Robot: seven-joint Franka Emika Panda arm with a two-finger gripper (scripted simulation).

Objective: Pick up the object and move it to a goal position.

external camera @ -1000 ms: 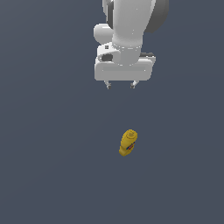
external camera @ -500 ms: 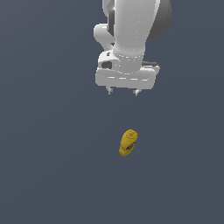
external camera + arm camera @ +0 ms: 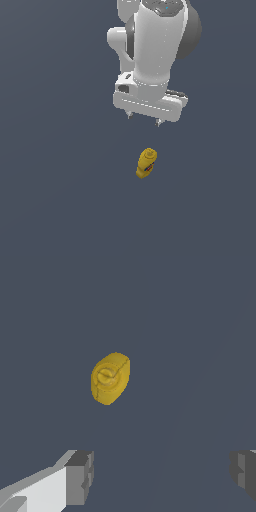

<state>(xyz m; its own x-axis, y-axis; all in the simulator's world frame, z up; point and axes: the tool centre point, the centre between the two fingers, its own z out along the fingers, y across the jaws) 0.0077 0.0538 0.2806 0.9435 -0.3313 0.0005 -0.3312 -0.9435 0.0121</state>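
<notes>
A small yellow squeeze bottle (image 3: 145,163) with a blue-and-red label stands on the dark grey floor in the exterior view. In the wrist view the bottle (image 3: 110,378) is seen from above, its nozzle cap facing the camera. My gripper (image 3: 144,119) hangs above the bottle and a little further back, apart from it. Its jaws are wide open and empty. Both fingertips (image 3: 80,477) show in the wrist view, with the bottle lying off the line between them.
The white arm (image 3: 157,45) fills the upper middle of the exterior view. The floor (image 3: 60,200) is a plain dark grey surface with nothing else on it.
The arm has come down and shifted slightly to the exterior view's right, nearer the bottle. The bottle has not moved. The jaws stay open.
</notes>
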